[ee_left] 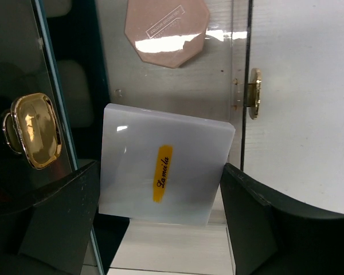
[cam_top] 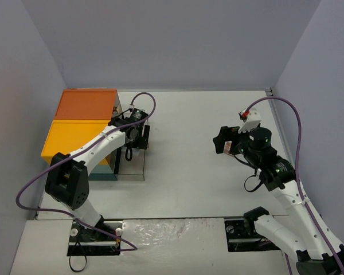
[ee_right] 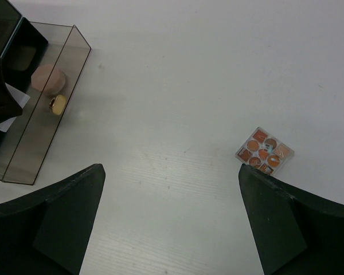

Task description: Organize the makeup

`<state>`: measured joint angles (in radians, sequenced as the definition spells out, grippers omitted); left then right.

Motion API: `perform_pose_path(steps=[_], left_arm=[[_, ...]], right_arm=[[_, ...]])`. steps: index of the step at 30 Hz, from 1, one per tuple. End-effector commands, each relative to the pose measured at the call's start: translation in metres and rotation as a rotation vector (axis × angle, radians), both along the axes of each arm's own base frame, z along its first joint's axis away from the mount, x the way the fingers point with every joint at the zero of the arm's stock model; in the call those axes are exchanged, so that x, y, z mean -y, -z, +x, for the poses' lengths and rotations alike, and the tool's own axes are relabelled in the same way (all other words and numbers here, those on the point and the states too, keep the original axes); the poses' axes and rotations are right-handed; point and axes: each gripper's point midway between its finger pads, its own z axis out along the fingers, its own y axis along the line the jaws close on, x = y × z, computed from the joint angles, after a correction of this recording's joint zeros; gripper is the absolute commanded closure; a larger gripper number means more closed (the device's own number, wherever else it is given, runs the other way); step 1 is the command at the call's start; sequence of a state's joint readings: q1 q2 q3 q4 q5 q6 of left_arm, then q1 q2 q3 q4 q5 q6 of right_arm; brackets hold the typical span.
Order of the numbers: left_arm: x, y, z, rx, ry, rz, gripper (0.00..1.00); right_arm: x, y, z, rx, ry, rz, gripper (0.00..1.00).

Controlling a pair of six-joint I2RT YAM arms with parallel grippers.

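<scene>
**A:** What has the left claw got?

**B:** A white case. The claw is spread wide, with a finger pressed to each side of the case, so it is gripping it. The case sits askew inside the clear tray, just right of the box. I cannot tell whether it rests on the tray floor.

**A:** Is it tight there?

**B:** Yes. The box's dark side is close by one finger. The tray's clear wall, with its gold catch, is close by the other. A pink compact lies on the tray floor, apart from the case.

**A:** And further right?

**B:** There is a wide stretch of bare table. The right claw hangs over it, spread wide and holding nothing. A palette of orange pans lies flat on the table under it, well apart from the tray.
</scene>
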<state>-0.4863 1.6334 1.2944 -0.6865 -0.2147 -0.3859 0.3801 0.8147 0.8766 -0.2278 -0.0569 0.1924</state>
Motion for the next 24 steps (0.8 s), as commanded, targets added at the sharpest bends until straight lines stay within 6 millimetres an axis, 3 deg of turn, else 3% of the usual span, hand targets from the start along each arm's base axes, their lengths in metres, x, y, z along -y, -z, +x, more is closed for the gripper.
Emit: perform_pose_path(steps=[1, 7, 12, 19, 24], left_arm=[[-0.001, -0.022, 0.01, 0.095, -0.047, -0.054, 0.28], [0.001, -0.013, 0.008, 0.075, -0.055, -0.068, 0.22], [0.001, -0.013, 0.008, 0.078, -0.058, -0.072, 0.19], [0.003, -0.01, 0.007, 0.065, -0.061, -0.082, 0.12], [0.007, -0.018, 0.008, 0.079, -0.056, -0.105, 0.09]], right_arm=[[0.002, -0.01, 0.014, 0.052, 0.051, 0.033, 0.0], [0.014, 0.009, 0.02, 0.0, 0.167, 0.045, 0.0], [0.032, 0.041, 0.024, -0.099, 0.319, 0.038, 0.0], [0.04, 0.068, 0.036, -0.189, 0.428, 0.038, 0.0], [0.057, 0.098, 0.041, -0.273, 0.511, 0.019, 0.0]])
